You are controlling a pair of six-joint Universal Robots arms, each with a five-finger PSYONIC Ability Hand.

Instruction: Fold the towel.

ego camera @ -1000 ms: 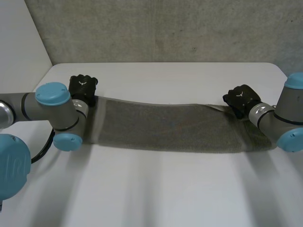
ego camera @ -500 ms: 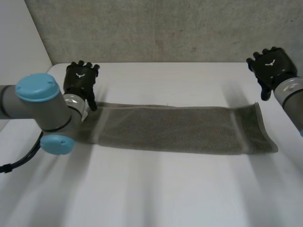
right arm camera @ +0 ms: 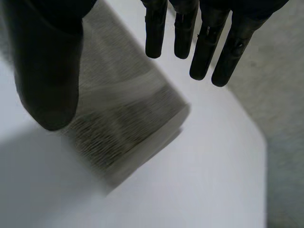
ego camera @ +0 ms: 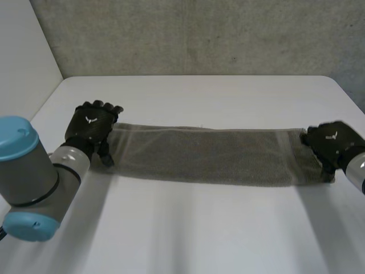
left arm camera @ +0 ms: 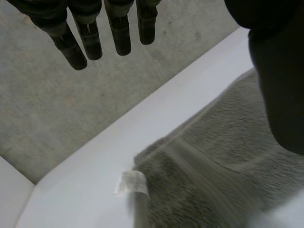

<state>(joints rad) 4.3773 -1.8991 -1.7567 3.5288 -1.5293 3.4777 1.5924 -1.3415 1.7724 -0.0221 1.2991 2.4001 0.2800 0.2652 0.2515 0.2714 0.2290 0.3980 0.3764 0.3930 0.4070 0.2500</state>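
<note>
head view: left hand (ego camera: 90,127), right hand (ego camera: 329,141) above towel (ego camera: 205,154) ends; fingers (right arm camera: 205,47) straight, empty

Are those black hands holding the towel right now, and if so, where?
Nothing is held. The left hand and the right hand are both open, one at each short end of the towel.
</note>
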